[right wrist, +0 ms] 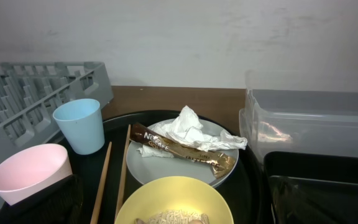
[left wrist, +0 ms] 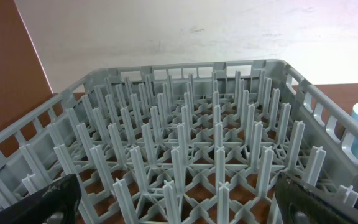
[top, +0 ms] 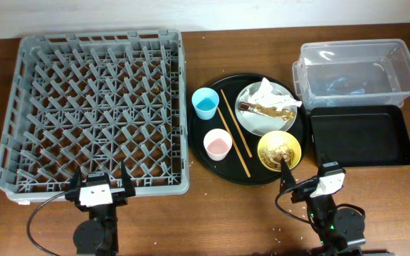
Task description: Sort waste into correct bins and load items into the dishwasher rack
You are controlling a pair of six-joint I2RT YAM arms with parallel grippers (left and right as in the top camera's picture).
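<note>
The grey rack (top: 98, 37) fills the left and holds nothing; it also shows in the left wrist view (left wrist: 185, 124). A blue cup (top: 206, 103), pink-lined white cup (top: 218, 144), two chopsticks (top: 235, 133), a grey plate (top: 276, 122) and a yellow bowl (top: 279, 151) sit on a round black tray. The plate (right wrist: 166, 171) carries a white napkin (right wrist: 188, 127) and a brown foil sachet (right wrist: 185, 149). The bowl (right wrist: 173, 196) holds rice-like leftovers (right wrist: 169, 218). My left gripper (top: 100, 178) is open at the rack's near wall. My right gripper (top: 303, 174) is open, just short of the bowl.
The round black tray (top: 201, 153) lies between the rack and the bins. The clear tub (top: 351, 46) stands at the back right with the shallow black rectangular tray (top: 361, 135) in front of it. The tub has something blue in its bottom; the rectangular tray looks bare inside. Brown tabletop lies around them.
</note>
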